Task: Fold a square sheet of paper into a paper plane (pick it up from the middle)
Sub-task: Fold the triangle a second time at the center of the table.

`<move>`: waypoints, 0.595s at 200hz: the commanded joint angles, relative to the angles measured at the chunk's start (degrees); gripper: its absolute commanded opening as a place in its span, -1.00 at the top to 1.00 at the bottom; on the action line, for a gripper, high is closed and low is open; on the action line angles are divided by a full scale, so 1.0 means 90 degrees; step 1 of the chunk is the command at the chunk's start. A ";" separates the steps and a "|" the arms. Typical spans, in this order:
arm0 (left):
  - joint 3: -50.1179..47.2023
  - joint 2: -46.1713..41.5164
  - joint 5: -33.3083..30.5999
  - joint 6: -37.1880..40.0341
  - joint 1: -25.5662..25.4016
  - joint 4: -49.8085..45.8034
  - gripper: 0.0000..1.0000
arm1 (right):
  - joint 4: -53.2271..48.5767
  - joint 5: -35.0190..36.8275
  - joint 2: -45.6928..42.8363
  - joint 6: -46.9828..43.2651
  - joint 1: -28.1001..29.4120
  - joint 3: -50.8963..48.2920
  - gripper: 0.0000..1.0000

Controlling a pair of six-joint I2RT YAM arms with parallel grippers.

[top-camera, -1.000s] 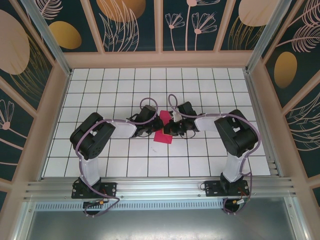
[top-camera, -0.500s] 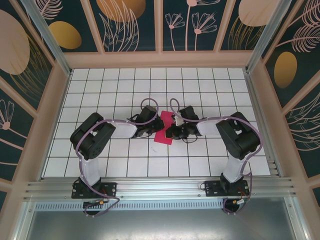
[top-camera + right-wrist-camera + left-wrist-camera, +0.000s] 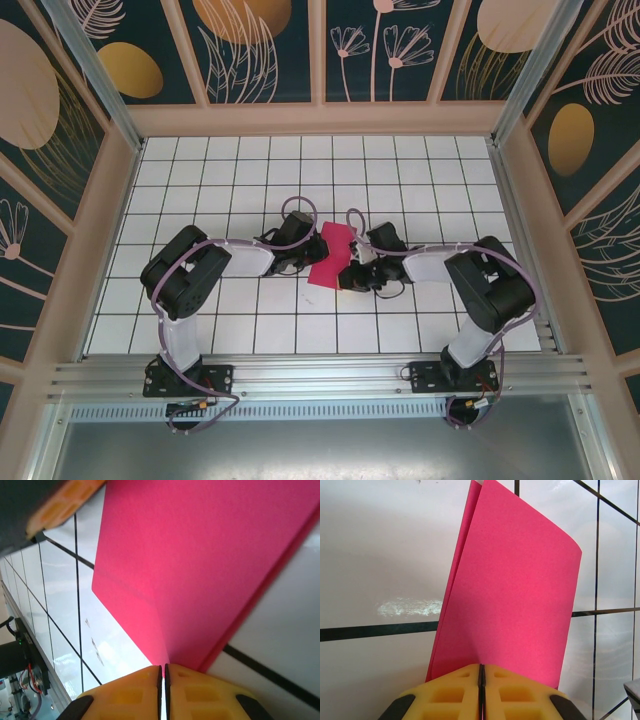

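Surroundings: white tiled table (image 3: 200,190), glossy with dark grid lines, boxed in by teal floral walls (image 3: 260,50) on peach frames. An aluminium rail (image 3: 320,375) runs along the near edge. Purple cables (image 3: 230,243) loop over both arms. From above, the two black wrists crowd the paper sheet (image 3: 332,252) from either side and cover parts of its left and right edges.

Paper sheet: mid-table, between the wrists. It's thin, matte, magenta-pink and folded into two layers. In your left wrist view the layers splay slightly along the left edge and the top layer bows at its far right corner. In your right wrist view a crease runs from the pads into the sheet and the lower layer peeks out along the right. The other arm's yellow pad (image 3: 60,505) sits at top left.

Left gripper (image 3: 481,672): yellow pocketed pads pressed together, pressing down on the sheet. Right gripper (image 3: 162,672): pads likewise together, sliding along the sheet at the crease.

Versus a second ago: your right elbow has swung out to the right and nearer the rail. Its wrist has slid along the sheet, so more pink shows from above. Left arm unchanged.
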 commanded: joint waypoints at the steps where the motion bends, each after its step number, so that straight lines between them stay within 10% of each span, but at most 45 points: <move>1: -0.0016 0.0220 -0.0074 0.0040 -0.0006 -0.0592 0.75 | -0.0805 0.0057 -0.0243 -0.0130 0.0039 -0.0209 0.70; 119: 0.0150 -0.0815 0.0089 0.0271 -0.0005 -0.0818 0.49 | -0.0173 0.1069 0.0142 0.0644 -0.0997 0.1153 0.24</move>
